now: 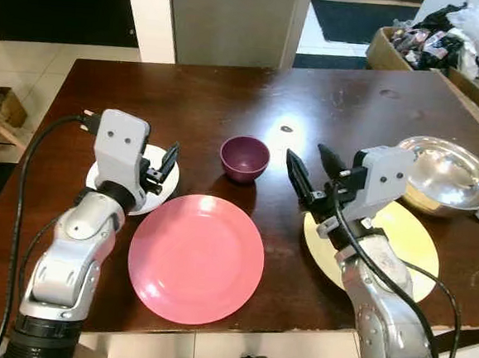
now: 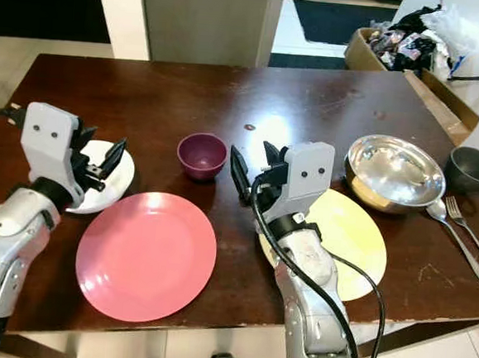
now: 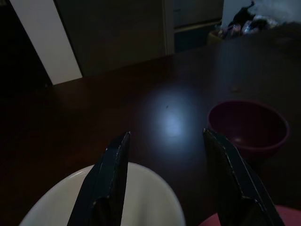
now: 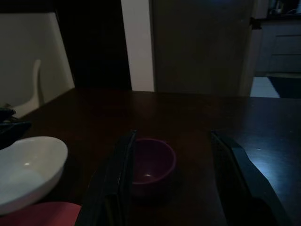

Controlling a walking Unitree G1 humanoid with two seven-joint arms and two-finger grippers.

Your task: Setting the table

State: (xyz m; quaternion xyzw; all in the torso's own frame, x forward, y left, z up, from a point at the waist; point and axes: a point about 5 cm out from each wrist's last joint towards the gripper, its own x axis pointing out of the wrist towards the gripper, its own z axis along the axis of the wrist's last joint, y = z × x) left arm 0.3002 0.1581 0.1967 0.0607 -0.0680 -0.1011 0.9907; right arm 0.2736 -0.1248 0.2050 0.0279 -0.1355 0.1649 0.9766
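Note:
A pink plate (image 1: 196, 257) lies at the front of the dark wooden table (image 1: 204, 102), a yellow plate (image 1: 406, 242) to its right. A small purple bowl (image 1: 244, 158) stands behind them, in the middle. My left gripper (image 1: 168, 163) hovers open over a small white dish (image 1: 156, 197) at the left. My right gripper (image 1: 310, 170) is open above the yellow plate's far-left edge, pointing at the purple bowl (image 4: 151, 164), with nothing between its fingers. The white dish (image 3: 131, 197) sits under the left fingers.
A large steel bowl (image 2: 393, 172) sits at the right, with a dark grey cup (image 2: 472, 170), a spoon (image 2: 459, 238) and a fork (image 2: 472, 230) beside it. A cardboard box of clutter (image 1: 433, 45) stands beyond the table's far right corner.

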